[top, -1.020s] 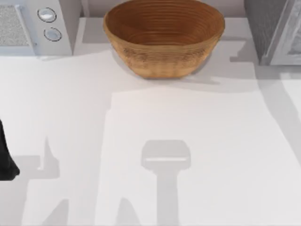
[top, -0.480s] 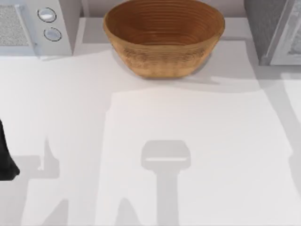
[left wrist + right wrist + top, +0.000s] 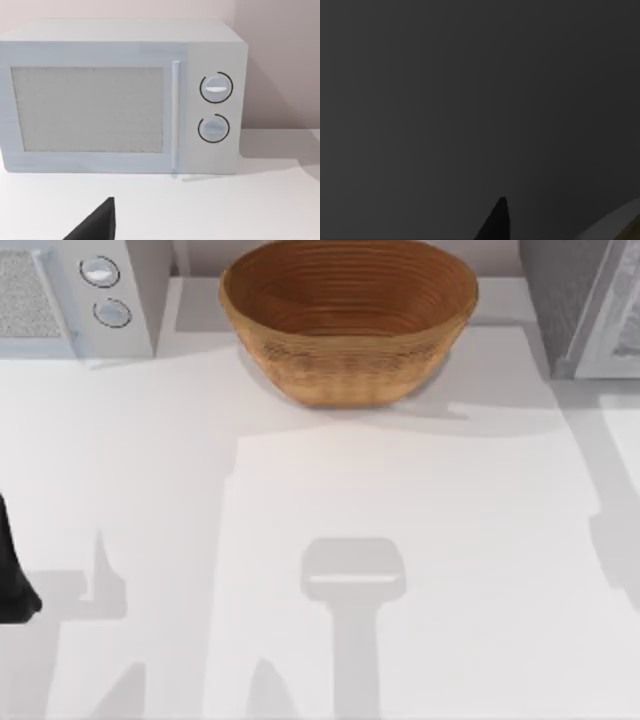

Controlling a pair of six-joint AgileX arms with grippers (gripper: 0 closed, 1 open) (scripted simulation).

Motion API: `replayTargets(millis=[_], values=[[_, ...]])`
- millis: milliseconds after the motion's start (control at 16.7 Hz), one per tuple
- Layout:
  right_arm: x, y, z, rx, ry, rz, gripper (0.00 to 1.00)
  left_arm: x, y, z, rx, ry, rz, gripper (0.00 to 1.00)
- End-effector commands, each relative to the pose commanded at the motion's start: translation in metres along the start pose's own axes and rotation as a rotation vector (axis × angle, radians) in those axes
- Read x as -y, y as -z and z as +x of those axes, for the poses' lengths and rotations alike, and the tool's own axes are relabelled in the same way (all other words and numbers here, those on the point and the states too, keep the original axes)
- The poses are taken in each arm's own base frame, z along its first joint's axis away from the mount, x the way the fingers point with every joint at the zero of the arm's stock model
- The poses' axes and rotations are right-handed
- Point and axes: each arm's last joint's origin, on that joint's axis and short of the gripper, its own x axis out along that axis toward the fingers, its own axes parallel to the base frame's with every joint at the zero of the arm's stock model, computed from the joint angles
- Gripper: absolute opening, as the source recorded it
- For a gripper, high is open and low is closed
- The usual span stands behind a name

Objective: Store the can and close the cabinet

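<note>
Spanning the whole top view, the white table carries everything here. At its far right corner stands the grey cabinet, partly cut off by the frame. A white microwave with two round dials sits at the far left corner, its door shut as the left wrist view shows. Between them, at the far middle, rests a woven brown basket. The left arm is parked at the left edge; whether its end effector is wide or narrow cannot be told. The right wrist view is dark.
</note>
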Motion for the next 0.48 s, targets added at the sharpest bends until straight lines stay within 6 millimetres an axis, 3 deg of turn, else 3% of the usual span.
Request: replayTargets(millis=[420, 480], values=[[0.0015, 0.0035, 0.0073, -0.002, 0.001, 0.0, 0.0, 0.0, 0.0, 0.0, 0.0, 0.0, 0.0, 1.0], [0.0015, 0.0035, 0.0073, -0.002, 0.001, 0.0, 0.08, 0.0, 0.0, 0.0, 0.0, 0.0, 0.0, 1.0]])
